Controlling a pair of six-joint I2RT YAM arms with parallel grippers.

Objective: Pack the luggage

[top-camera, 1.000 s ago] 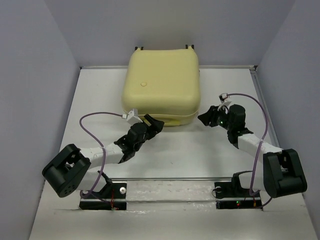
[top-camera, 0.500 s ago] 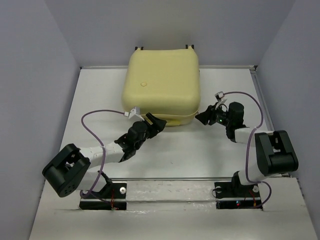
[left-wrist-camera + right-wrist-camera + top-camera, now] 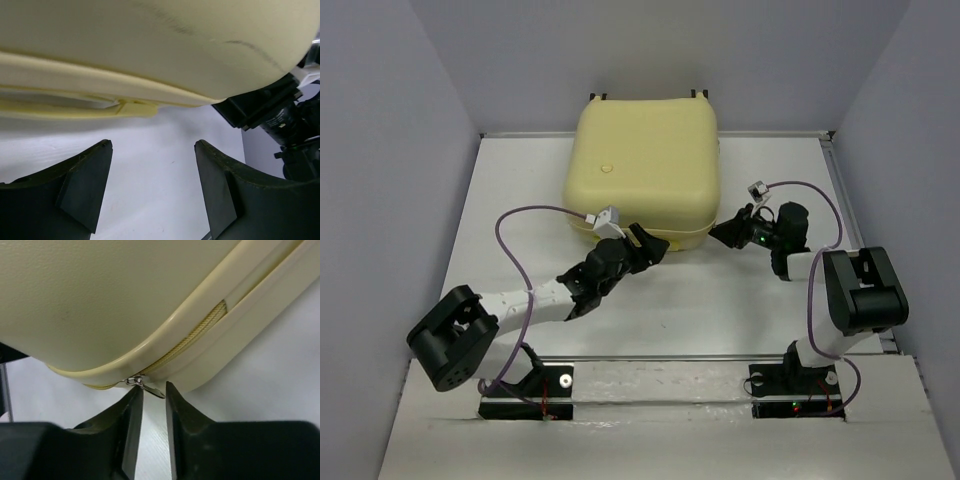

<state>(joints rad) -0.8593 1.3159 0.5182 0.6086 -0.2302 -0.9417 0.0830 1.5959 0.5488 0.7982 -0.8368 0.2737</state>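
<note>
The pale-yellow luggage (image 3: 642,165) lies shut at the back middle of the table, emblem (image 3: 607,168) up. My left gripper (image 3: 655,245) is open and empty at its near edge; the left wrist view shows its jaws wide apart (image 3: 152,145) just below the shell's seam (image 3: 125,107). My right gripper (image 3: 720,232) is at the near right corner. In the right wrist view its jaws (image 3: 154,387) stand narrowly apart, with the small metal zipper pull (image 3: 156,392) between the tips. A gap still shows beside the pull. The zipper (image 3: 200,330) runs along the seam.
The white table (image 3: 720,310) is bounded by grey walls at left, right and back. Small black wheels (image 3: 699,94) of the luggage point to the back wall. The arm bases (image 3: 790,385) sit on a rail at the near edge.
My left gripper has moved right along the luggage's near edge. My right arm has folded upward and its gripper has edged left onto the corner by the zipper pull.
</note>
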